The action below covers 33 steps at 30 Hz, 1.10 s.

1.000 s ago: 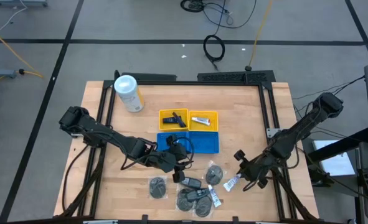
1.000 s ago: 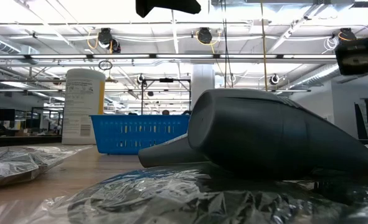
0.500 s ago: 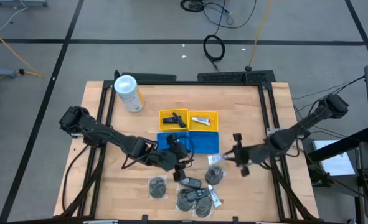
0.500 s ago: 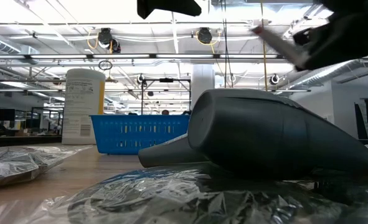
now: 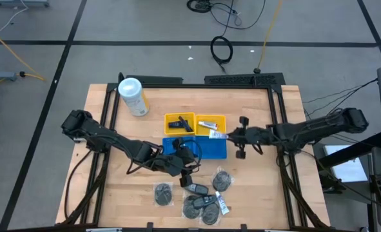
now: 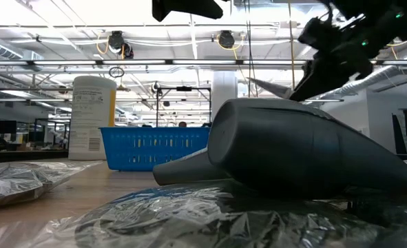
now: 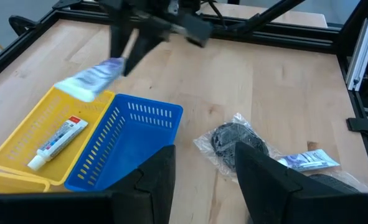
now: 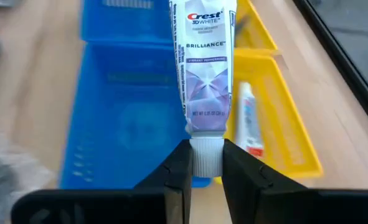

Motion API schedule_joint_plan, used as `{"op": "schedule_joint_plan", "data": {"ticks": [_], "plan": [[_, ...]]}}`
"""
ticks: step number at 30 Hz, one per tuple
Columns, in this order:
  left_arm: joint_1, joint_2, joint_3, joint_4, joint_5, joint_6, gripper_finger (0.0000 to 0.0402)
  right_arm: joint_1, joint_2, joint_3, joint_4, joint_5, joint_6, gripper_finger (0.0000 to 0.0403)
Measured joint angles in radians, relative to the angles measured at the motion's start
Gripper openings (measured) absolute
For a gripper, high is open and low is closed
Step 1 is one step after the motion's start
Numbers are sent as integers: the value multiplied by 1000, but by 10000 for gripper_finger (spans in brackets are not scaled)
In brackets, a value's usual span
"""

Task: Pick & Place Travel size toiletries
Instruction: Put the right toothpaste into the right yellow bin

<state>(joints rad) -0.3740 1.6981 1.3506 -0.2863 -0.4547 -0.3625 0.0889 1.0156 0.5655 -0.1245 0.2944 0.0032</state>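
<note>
My right gripper (image 5: 232,135) is shut on a white toothpaste tube (image 8: 205,68) and holds it above the right edge of the yellow tray (image 5: 195,124) and the blue tray (image 5: 206,149). A second small tube (image 7: 56,143) lies in the yellow tray, and a black piece (image 5: 179,123) lies in its left compartment. My left gripper (image 7: 202,180) hangs open over the near edge of the blue tray with nothing between its fingers. Several grey clear-wrapped pieces (image 5: 224,179) and another tube (image 5: 221,203) lie on the near part of the table. My right gripper pinches the tube's white cap end (image 8: 207,155) between its two fingers. It comes from the table's right, slanting a little downward. The tube runs on along the line of the fingers and sticks out past their tips toward the table's left, clear of the trays.
A tall white canister (image 5: 132,96) with a yellow label stands at the far left of the table. A black frame (image 5: 242,80) runs along the far edge. In the low view a large dark piece (image 6: 293,148) fills the foreground.
My right gripper has carried the tube from the table's near right, up and toward the far edge and the left, to the trays. It has turned on the way, so the tube now points toward the table's left. The tube has come clear of the table.
</note>
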Motion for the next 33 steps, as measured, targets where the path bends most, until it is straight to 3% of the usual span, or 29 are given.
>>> {"op": "schedule_joint_plan", "data": {"ticks": [9,14,20,33], "plan": [[1,0,0,3,0,0,161,-166,96,25,53,-107,-67,52],[1,0,0,3,0,0,161,-213,180,78,53,-114,-99,52],[1,0,0,2,0,0,161,-248,245,97,76,-114,-102,76],[1,0,0,0,0,0,161,-254,264,97,162,-114,-102,71]]}}
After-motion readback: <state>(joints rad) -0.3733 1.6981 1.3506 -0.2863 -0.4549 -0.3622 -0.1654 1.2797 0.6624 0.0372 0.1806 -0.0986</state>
